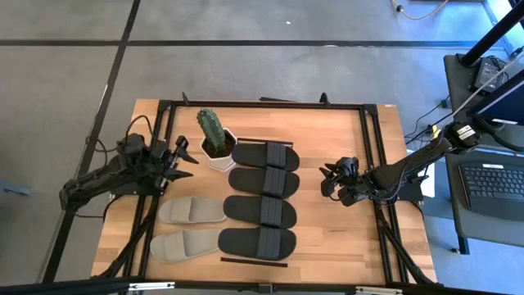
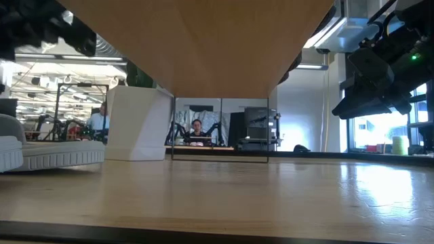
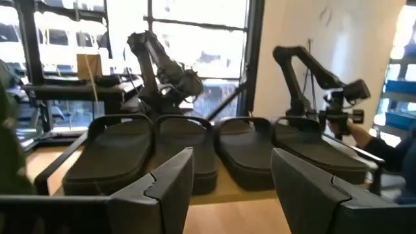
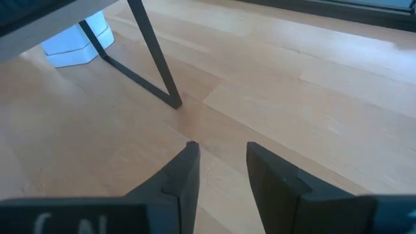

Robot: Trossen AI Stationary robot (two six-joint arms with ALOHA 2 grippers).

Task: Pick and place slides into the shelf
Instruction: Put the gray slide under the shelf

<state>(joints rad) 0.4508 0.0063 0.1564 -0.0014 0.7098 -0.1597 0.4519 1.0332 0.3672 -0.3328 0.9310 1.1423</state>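
Four black slides (image 1: 262, 197) lie side by side in a row along the raised light-wood shelf (image 3: 260, 190), soles down; the low view shows the shelf's underside (image 2: 224, 47). Two grey-beige slides (image 1: 190, 228) rest soles down on the table, left of the shelf. My left gripper (image 1: 182, 160) hangs open at the table's left, pointing level at the black slides (image 3: 195, 149), with nothing between its fingers (image 3: 170, 179). My right gripper (image 1: 332, 179) stands open right of the shelf, tilted down over bare tabletop (image 4: 221, 149), holding nothing.
A cactus in a white pot (image 1: 214, 146) stands at the shelf's far left corner, close to my left gripper. Thin black legs (image 4: 153, 58) carry the shelf. A black metal frame (image 1: 372, 147) runs around the tabletop. People sit in the room beyond (image 2: 196, 132).
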